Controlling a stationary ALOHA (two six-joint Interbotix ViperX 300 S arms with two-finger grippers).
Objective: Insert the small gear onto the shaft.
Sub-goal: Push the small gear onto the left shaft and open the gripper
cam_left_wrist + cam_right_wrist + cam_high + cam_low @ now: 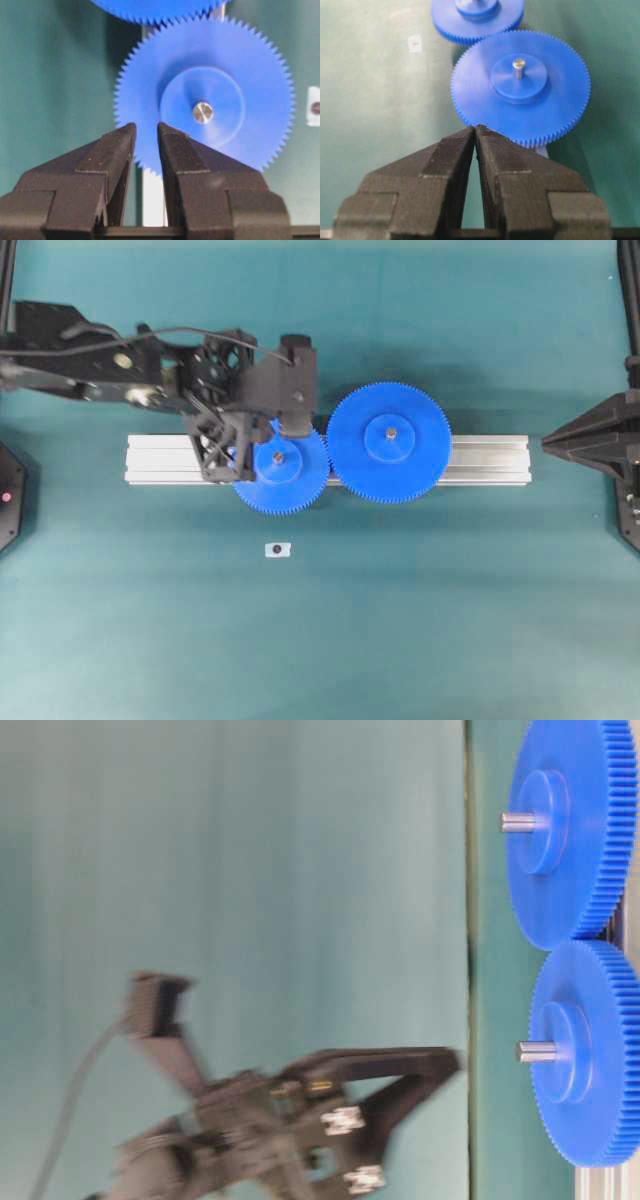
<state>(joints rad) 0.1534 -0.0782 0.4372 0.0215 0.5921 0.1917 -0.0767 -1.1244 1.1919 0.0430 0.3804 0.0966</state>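
Insertion looks finished, as far as the views show; the small gear (281,468) lies flat on the aluminium rail (480,460) toward the rail's left end, near the middle of the desk (450,620), with the grey tip of the shaft (202,112) standing up through its hub; its teeth meet those of the larger gear (389,442) just to its right on the same rail. The left pincer (146,137) hangs over the small gear's rim with a narrow slot between its fingers and nothing in that slot; whether a finger touches the teeth I cannot tell. The right pincer (474,131) is nearly closed, empty, parked well apart at the rail's right end. What seems left is only for the left arm to draw clear; the white tag (278,550) lies loose toward the desk's near edge.
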